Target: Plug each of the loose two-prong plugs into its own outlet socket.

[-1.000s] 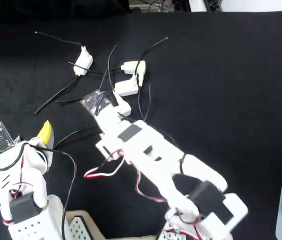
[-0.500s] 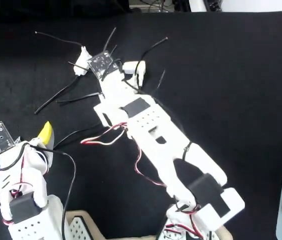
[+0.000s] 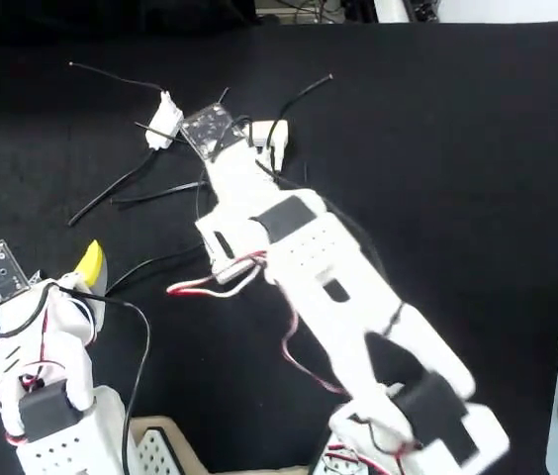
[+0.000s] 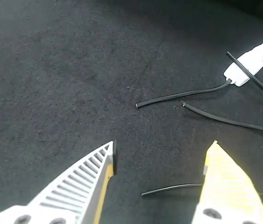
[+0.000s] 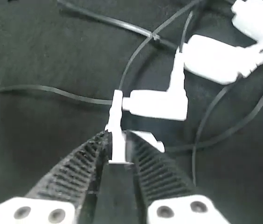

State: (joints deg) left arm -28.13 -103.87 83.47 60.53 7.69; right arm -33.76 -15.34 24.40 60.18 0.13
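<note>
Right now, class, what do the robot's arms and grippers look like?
Both arms are white plastic links with black motor blocks. The left arm carries a black cable; the right arm trails red and white wires. The left gripper has one white ribbed finger and one yellow; the right gripper has dark ribbed fingers.

White plastic arms, coloured fingers, loose wires

The left arm was white, with a black cable and thin red wires beside it. Its gripper had one white ribbed finger and one yellow finger. The right arm was white with black patches and red-and-white wires. Its gripper had black ribbed fingers on white bases with screw holes.
</note>
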